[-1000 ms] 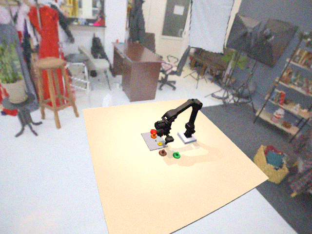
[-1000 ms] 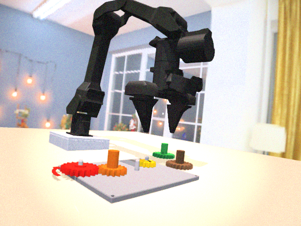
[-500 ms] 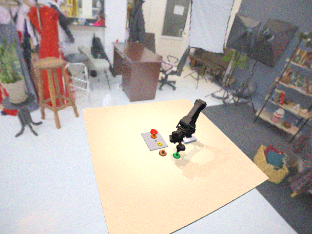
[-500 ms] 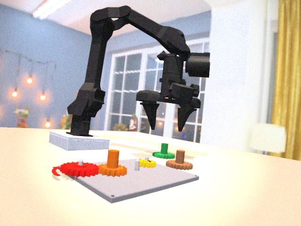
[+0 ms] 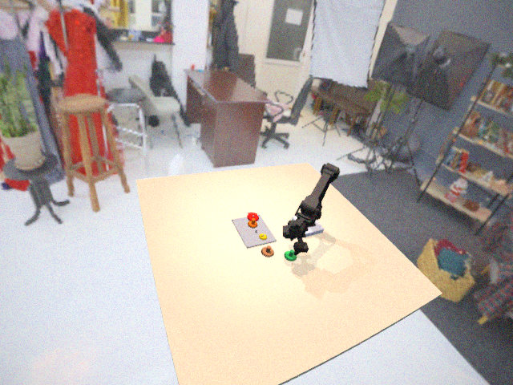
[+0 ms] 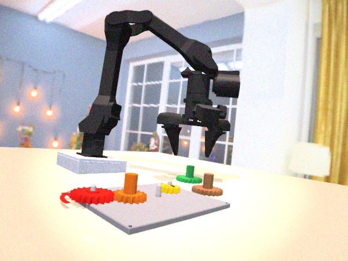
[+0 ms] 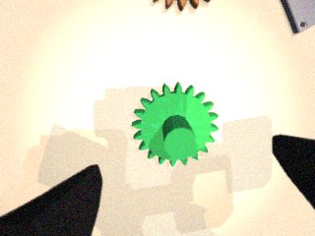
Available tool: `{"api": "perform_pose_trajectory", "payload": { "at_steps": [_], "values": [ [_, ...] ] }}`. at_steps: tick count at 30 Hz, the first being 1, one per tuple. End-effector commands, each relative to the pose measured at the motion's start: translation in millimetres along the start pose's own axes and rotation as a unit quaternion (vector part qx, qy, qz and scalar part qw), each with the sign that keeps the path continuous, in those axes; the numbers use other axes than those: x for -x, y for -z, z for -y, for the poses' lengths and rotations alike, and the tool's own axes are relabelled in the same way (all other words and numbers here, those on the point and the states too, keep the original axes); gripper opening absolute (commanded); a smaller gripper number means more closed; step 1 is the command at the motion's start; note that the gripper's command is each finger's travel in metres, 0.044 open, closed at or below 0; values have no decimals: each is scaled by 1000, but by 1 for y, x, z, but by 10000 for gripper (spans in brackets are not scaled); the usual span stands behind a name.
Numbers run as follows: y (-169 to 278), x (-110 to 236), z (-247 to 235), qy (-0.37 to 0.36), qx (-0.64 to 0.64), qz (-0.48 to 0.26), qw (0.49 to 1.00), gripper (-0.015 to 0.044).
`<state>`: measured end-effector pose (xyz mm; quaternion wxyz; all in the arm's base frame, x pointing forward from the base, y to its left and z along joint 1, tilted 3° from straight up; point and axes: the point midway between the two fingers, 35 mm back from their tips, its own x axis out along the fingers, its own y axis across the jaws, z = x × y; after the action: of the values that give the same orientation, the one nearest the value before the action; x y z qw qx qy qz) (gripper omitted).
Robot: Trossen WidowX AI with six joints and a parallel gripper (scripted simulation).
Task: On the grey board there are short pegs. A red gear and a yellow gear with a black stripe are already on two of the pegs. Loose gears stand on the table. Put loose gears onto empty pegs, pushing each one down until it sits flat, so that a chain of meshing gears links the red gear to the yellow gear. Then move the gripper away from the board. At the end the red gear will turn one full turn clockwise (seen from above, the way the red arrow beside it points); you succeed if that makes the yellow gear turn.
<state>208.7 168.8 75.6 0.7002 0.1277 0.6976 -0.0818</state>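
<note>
The red gear (image 5: pixel 251 216) (image 6: pixel 91 196) sits on a peg of the grey board (image 5: pixel 248 238) (image 6: pixel 168 209). The orange gear (image 5: pixel 252 224) (image 6: pixel 130 196) sits low on the board beside it, its teeth at the red gear's teeth. The yellow gear (image 5: pixel 263 237) (image 6: pixel 170 188) is on another peg. One bare peg (image 6: pixel 158 190) stands between orange and yellow. The green gear (image 5: pixel 290 255) (image 6: pixel 188 179) (image 7: pixel 167 110) and the brown gear (image 5: pixel 267 252) (image 6: pixel 207 190) stand on the table, handles up. My gripper (image 6: pixel 191 156) (image 7: pixel 187 158) is open and empty above the green gear, its fingers to either side of the handle in the wrist view.
The arm's pale base block (image 5: pixel 314 230) (image 6: pixel 92 164) stands on the table behind the board. In the wrist view the brown gear's teeth show at the top edge and a board corner (image 7: pixel 301 14) at the top right.
</note>
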Motion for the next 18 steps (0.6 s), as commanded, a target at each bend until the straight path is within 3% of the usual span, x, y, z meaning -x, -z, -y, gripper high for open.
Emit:
{"api": "perform_pose_trajectory", "payload": {
  "at_steps": [1,18],
  "values": [
    [2,-9,1,1,-3,-3,1000,440],
    [2,-34,0,1,-3,-3,1000,440]
  ]
}}
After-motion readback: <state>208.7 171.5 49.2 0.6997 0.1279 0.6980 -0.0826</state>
